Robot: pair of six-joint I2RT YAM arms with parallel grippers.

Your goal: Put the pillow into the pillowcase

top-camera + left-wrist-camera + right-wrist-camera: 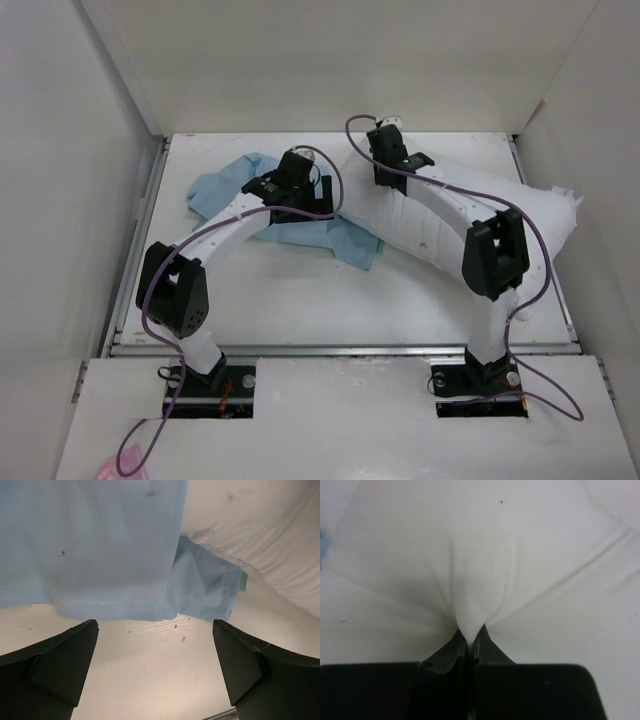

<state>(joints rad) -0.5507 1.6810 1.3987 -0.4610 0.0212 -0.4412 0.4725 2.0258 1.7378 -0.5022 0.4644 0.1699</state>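
The white pillow [540, 215] lies plump on the right half of the table. My right gripper [383, 150] is at the pillow's far left end. In the right wrist view it [470, 640] is shut on a pinched fold of the pillow [480, 555]. The pale blue pillowcase [225, 185] lies rumpled at the back left, one corner reaching under the pillow's left end. My left gripper [305, 200] hovers over it, open. In the left wrist view its jaws [155, 665] stand wide over bare table, just short of the pillowcase [100, 545] hem, with the pillow [260, 530] at upper right.
White enclosure walls [90, 150] stand close on the left, back and right of the table [300, 290]. A metal rail [340, 350] runs along the table's near edge. A small green bit [243, 581] shows at the pillowcase's right edge.
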